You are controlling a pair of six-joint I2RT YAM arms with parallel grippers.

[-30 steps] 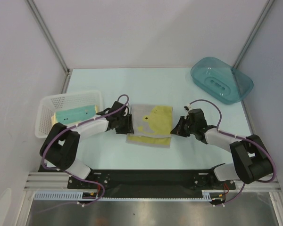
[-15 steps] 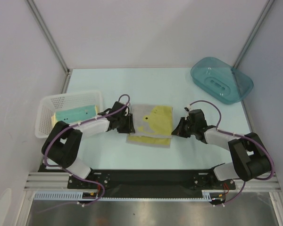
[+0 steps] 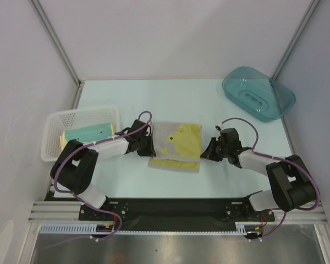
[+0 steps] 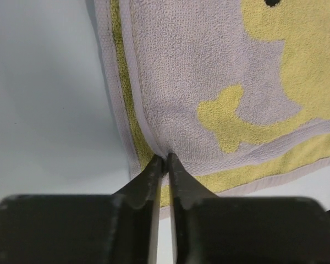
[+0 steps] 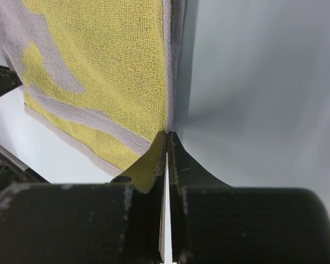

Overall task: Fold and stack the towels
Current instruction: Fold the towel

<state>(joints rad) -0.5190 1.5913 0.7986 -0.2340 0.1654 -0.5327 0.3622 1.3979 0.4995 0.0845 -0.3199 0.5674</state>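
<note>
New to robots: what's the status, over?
Left hand shut on grey-yellow towel, left edge. Right hand shut on its right edge. Towel lying flat. Nothing blocking.

The right hand was pinched tight on the side edge of the yellow-and-grey towel; the towel lay spread on the pale worktop.

No text, label or number is legible on the towel or, seemingly, the distant tub.

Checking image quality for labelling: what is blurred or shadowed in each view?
Left wrist: towel weave sharp, left gripper body blurred. Right wrist: right gripper body blurred, soft shadow on table beside towel. Top external: even light, nothing blurred.
</note>
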